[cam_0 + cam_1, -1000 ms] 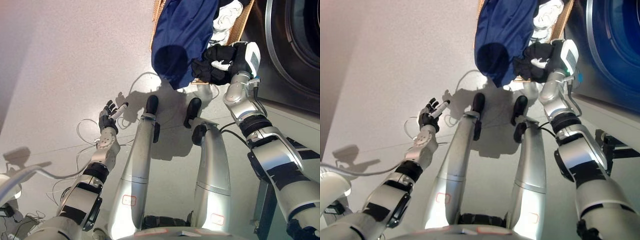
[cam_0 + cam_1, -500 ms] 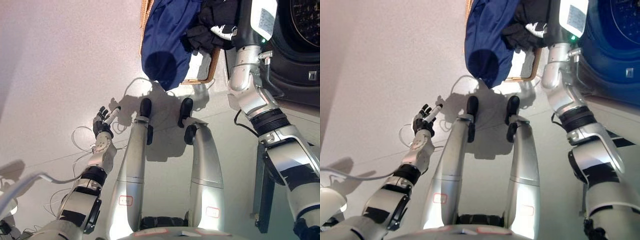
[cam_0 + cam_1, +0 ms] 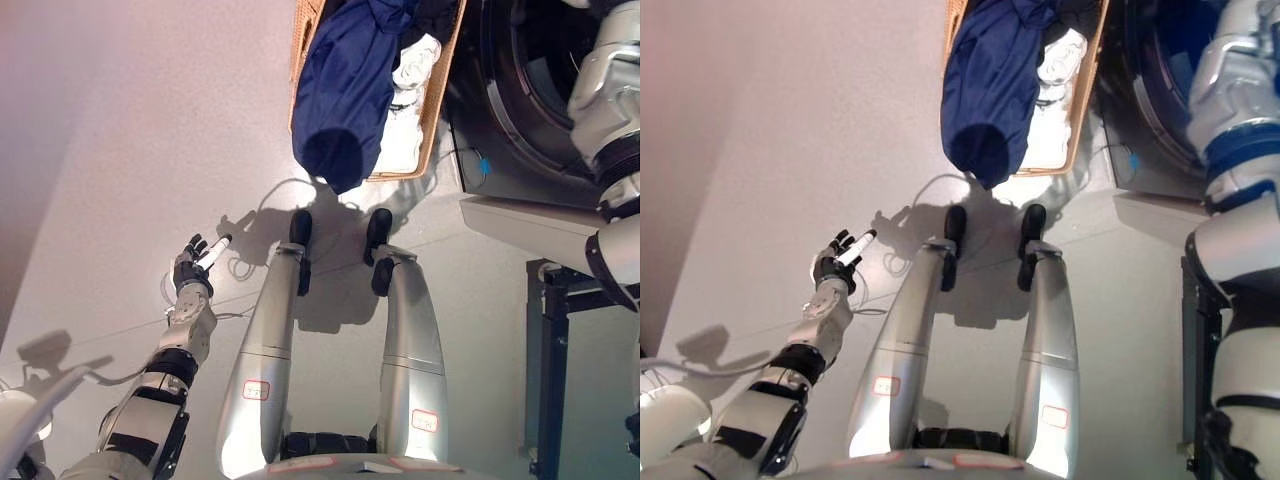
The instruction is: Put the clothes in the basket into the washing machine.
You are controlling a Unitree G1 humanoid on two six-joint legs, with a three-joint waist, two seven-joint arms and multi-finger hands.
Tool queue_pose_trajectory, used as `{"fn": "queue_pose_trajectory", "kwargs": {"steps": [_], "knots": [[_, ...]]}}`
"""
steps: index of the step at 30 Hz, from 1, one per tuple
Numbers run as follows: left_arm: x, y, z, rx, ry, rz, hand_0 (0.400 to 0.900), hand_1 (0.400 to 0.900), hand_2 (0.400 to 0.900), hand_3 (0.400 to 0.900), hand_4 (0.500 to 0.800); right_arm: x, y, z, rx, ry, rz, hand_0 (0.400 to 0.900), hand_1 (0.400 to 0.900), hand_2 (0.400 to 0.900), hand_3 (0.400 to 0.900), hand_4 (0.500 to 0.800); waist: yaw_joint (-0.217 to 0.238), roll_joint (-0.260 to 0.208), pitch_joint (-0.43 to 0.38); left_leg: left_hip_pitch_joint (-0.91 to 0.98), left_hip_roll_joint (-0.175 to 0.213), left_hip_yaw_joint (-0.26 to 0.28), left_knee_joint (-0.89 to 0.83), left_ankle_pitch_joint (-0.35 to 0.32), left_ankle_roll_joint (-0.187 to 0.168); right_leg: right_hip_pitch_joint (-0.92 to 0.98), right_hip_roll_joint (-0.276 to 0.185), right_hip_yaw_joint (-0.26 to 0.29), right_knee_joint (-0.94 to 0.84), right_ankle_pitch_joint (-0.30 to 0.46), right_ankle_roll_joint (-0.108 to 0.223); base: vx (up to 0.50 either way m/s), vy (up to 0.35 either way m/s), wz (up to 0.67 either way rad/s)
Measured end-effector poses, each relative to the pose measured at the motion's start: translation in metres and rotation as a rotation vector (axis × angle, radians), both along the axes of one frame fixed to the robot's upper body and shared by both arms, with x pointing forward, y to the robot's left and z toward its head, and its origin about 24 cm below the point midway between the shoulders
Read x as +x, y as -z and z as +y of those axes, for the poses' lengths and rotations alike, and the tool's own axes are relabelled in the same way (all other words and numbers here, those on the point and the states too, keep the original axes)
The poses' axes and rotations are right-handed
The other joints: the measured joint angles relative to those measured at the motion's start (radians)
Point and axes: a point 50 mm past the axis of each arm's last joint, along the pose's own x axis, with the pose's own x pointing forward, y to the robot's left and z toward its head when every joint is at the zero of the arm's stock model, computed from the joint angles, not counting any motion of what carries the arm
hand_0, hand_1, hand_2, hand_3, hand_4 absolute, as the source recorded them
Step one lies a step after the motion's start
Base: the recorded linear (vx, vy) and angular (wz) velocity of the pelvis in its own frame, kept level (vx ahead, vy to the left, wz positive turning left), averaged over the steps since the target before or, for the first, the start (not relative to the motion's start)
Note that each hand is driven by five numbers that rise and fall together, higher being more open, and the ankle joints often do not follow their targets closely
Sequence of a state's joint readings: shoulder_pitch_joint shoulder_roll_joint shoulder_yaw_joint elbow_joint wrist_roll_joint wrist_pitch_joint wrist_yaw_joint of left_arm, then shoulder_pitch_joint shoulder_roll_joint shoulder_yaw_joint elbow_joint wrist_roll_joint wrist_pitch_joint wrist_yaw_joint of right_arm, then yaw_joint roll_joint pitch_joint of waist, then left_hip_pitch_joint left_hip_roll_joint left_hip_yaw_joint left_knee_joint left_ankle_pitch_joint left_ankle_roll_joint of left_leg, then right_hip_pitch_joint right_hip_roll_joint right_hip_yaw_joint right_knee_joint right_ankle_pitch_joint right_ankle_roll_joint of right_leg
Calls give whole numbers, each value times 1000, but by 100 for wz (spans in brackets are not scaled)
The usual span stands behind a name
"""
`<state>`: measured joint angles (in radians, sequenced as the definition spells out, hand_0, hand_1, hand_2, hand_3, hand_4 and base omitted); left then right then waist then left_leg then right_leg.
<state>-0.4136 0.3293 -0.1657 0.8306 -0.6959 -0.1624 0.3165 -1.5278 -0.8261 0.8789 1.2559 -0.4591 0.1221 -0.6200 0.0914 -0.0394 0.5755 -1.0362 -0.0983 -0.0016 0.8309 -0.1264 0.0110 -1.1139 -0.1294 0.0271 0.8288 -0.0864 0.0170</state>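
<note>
A wicker basket point(image 3: 442, 95) stands on the floor at the top middle. A dark blue garment point(image 3: 345, 80) hangs over its near rim, with a white garment point(image 3: 412, 62) and a bit of dark cloth point(image 3: 438, 14) inside. To the right of the basket the washing machine point(image 3: 520, 110) shows its round door opening. My right arm rises along the right edge in front of the machine, and its hand is above the top edge, out of sight. My left hand point(image 3: 192, 270) hovers over the floor at the lower left, fingers straight and holding nothing.
A black metal frame point(image 3: 545, 350) stands on the floor at the right, below the machine's pale front panel point(image 3: 530, 225). Pale floor stretches to the left of the basket.
My right hand, shut on a black garment, rose from the basket's right side toward the machine and left the view at the top. The camera shifted; my left hand stayed at the lower left.
</note>
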Motion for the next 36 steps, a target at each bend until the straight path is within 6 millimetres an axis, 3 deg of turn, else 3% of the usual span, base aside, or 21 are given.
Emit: {"fn": "queue_pose_trajectory", "kwargs": {"steps": [6,9,12,14,18,24,25,26,36], "knots": [[-9,11,-6,-12,46,24,900,900,900,900,800,-1,5,-12,-230,172,167,400,400,400,400,500,23,32,-17,76,-11,32,-58,17,0,37,-6,39,-11,2,2,46,-42,0],[-18,23,-15,-54,55,56,900,900,900,900,800,0,8,-13,-272,199,214,400,400,400,400,500,32,91,-52,86,-12,31,-73,20,-2,45,-8,38,-14,1,4,31,-38,9],[-36,43,-28,-95,64,117,900,900,900,900,800,1,18,-16,-289,205,230,400,400,400,400,500,41,138,-224,-39,-31,26,-85,33,-10,-85,-28,37,1,-3,8,41,-16,9],[-36,44,-31,-99,70,119,900,900,900,900,800,0,16,-16,-295,205,212,400,400,400,400,500,42,139,-225,-51,-39,26,-73,37,-11,-105,-33,41,30,-6,20,0,0,0],[-36,43,-38,-103,100,110,900,900,900,900,800,-6,10,-26,-275,239,215,400,400,400,400,500,44,138,-225,-126,-40,20,37,-2,-19,-173,-28,45,118,-36,11,39,-22,-6],[-34,38,-41,-143,88,85,900,900,900,900,800,-21,2,-51,-78,264,135,400,400,400,400,500,20,133,-222,-287,-41,33,226,-65,-17,-325,-9,74,273,-69,13,65,-31,-1],[-34,38,-41,-145,87,85,900,900,900,900,800,-22,3,-52,-73,270,138,594,594,594,594,616,16,130,-220,-292,-41,35,233,-66,-17,-331,-8,77,279,-69,13,58,-19,-2],[-34,38,-43,-147,87,83,900,900,900,900,800,-21,2,-50,-75,263,138,900,900,900,900,800,16,127,-218,-292,-40,37,237,-68,-18,-333,-6,83,283,-69,13,53,-10,-4],[-29,29,-48,-151,102,42,900,900,900,900,800,-16,8,-46,94,207,112,900,900,900,900,800,12,106,-206,-293,-37,33,246,-71,-18,-331,0,81,284,-69,13,14,1,-2]]}}
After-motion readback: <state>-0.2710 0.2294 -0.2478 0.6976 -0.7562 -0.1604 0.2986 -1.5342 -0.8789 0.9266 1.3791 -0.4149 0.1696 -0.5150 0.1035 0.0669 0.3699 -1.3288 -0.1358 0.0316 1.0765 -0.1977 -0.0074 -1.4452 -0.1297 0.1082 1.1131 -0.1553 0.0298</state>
